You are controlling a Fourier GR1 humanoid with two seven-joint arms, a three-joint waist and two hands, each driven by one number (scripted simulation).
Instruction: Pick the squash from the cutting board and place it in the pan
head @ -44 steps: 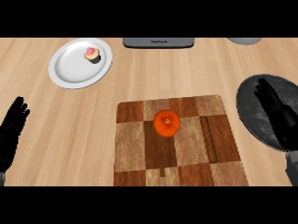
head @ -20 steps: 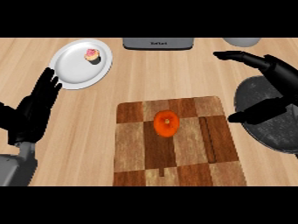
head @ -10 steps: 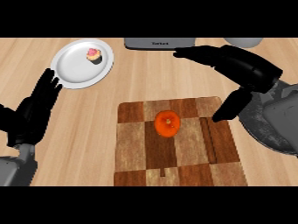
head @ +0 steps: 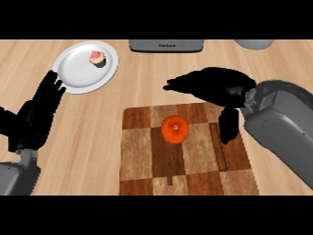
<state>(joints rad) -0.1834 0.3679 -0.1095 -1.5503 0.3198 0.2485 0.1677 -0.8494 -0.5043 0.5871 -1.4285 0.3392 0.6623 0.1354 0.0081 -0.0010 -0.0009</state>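
One orange squash [head: 175, 129] on the checkered cutting board [head: 186, 176], upper middle, long axis running up and down the view, narrower end toward the lower edge. Right hand [head: 216, 87] now above the board's far right corner, moved leftward off the pan since half a second ago; fingers spread, thumb hanging beside the squash, holding nothing. Left hand [head: 30, 119] open at left, fingers up, resting as before. One white plate [head: 74, 75] carrying one small cake [head: 97, 57]

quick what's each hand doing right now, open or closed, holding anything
Left hand: open, fingers straight, holding nothing, left of the cutting board.
Right hand: open, fingers relaxed, holding nothing, above the board's far right corner.
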